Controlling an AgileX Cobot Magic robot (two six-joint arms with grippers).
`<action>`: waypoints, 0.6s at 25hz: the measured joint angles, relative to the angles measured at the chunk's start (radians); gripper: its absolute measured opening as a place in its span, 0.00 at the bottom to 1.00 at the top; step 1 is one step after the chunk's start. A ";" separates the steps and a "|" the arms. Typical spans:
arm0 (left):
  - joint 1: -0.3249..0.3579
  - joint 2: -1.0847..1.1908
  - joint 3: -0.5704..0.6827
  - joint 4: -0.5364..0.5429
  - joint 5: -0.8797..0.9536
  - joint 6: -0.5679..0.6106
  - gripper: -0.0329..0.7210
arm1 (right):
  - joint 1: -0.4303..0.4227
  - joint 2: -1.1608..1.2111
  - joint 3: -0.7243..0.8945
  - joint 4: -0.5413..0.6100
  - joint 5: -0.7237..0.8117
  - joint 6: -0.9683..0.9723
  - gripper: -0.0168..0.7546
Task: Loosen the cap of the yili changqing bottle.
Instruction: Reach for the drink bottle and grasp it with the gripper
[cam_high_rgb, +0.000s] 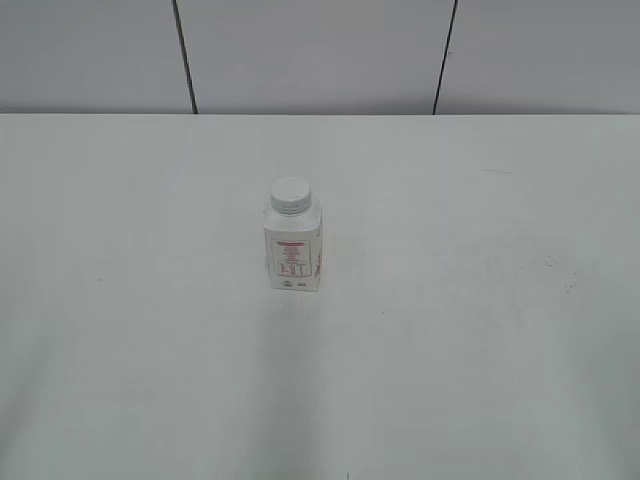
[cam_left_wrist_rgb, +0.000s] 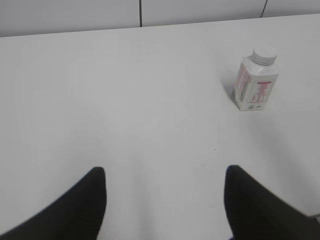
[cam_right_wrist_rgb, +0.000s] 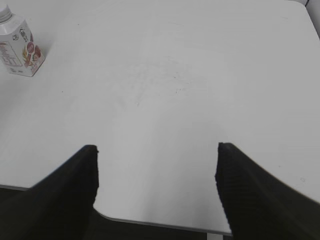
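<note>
The yili changqing bottle (cam_high_rgb: 294, 250) stands upright near the middle of the white table (cam_high_rgb: 480, 330), alone, with the cap (cam_high_rgb: 290, 195) seated on its neck. From the exterior view I see its front label with red text and a small printed table, but neither of my arms appears there at all.

My left wrist camera gives what that view lacks: my left gripper (cam_left_wrist_rgb: 165, 200) hangs over bare table, its 2 dark fingers (cam_left_wrist_rgb: 85, 210) spread wide with nothing between them. The bottle sits well apart from it, up and to the right in that picture, turned so that 2 of its faces show. The ribbed side of the cap is faintly visible here, though the picture is soft.

My right wrist camera shows my right gripper (cam_right_wrist_rgb: 157, 195) likewise parted wide and holding nothing, poised above the near edge of the table, where a rounded corner of the tabletop shows below the fingers. The bottle is far off in the upper left corner of this picture, partly cut by the frame, and shows a side that the other views do not: a pinkish round picture, possibly fruit, too small to be sure.

Behind the table the exterior view shows a grey panelled wall (cam_high_rgb: 320, 55) with 2 dark seams.
</note>
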 joint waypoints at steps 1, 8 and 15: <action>0.000 0.000 0.000 0.000 0.000 0.000 0.65 | 0.000 0.000 0.000 0.000 0.000 0.000 0.77; 0.000 0.000 0.000 0.000 0.000 0.000 0.65 | 0.000 0.000 0.000 0.000 0.000 0.000 0.77; 0.000 0.000 0.000 0.000 0.000 0.000 0.65 | 0.000 0.000 0.000 0.000 0.000 0.000 0.77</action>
